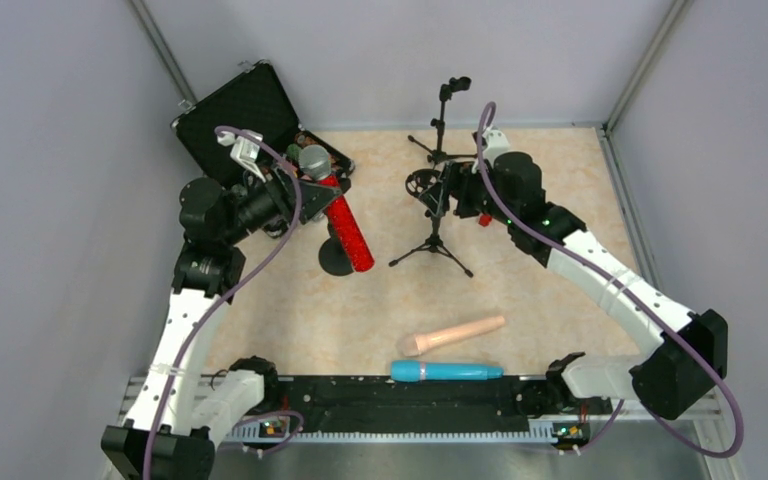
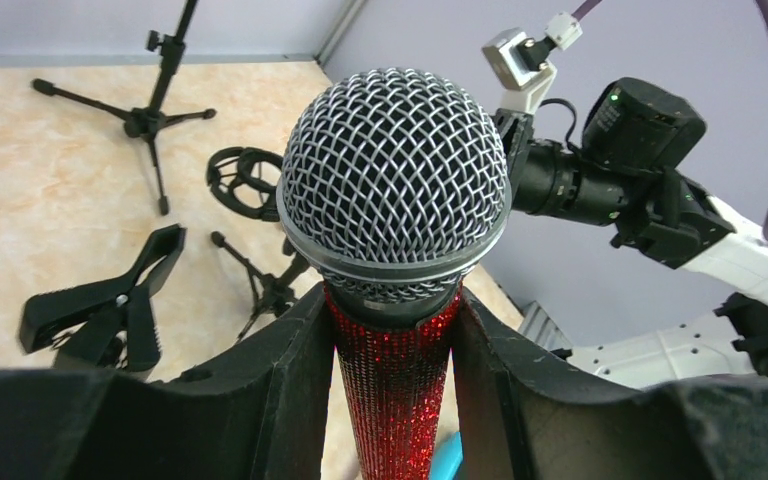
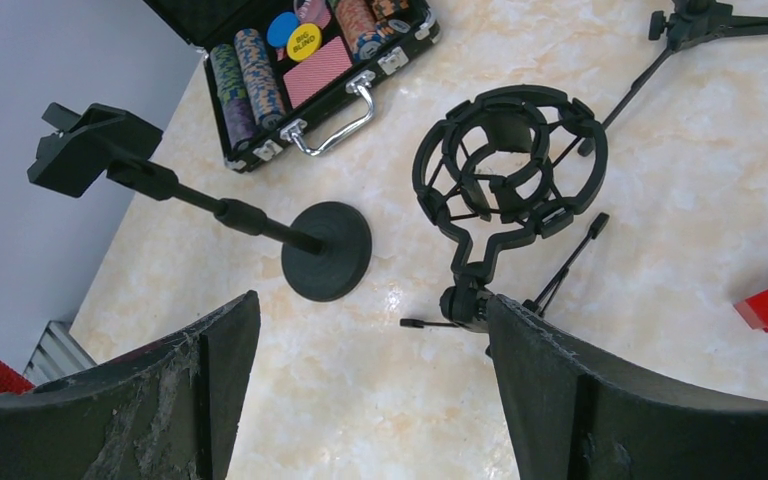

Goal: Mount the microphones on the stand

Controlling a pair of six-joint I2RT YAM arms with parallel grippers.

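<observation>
The shock-mount stand - a small tripod carrying a round black cage - stands on the table and serves as the reference here.

To its left, the left gripper is closed partway on the glittery red microphone. Both jaws press the barrel just under the silver mesh head. The microphone is held off the table and tilted, with its head toward the far left and its tail over the round-base stand, which sits left of the shock-mount stand.

The right gripper hovers directly over the shock-mount stand with its 2 jaws spread wide and nothing between them. In the right wrist view the cage and the tripod's lower joint lie just beyond the jaw tips. Whether a jaw touches the stand cannot be told.

The other 2 microphones lie flat on the table, well apart from the shock-mount stand on its near side. The beige microphone lies closer to it - the cyan-blue microphone lies beyond that, by the arm bases.

A second tripod stand rises behind the shock-mount stand. A small red block sits just to its right. An open case of poker chips lies to its far left.
</observation>
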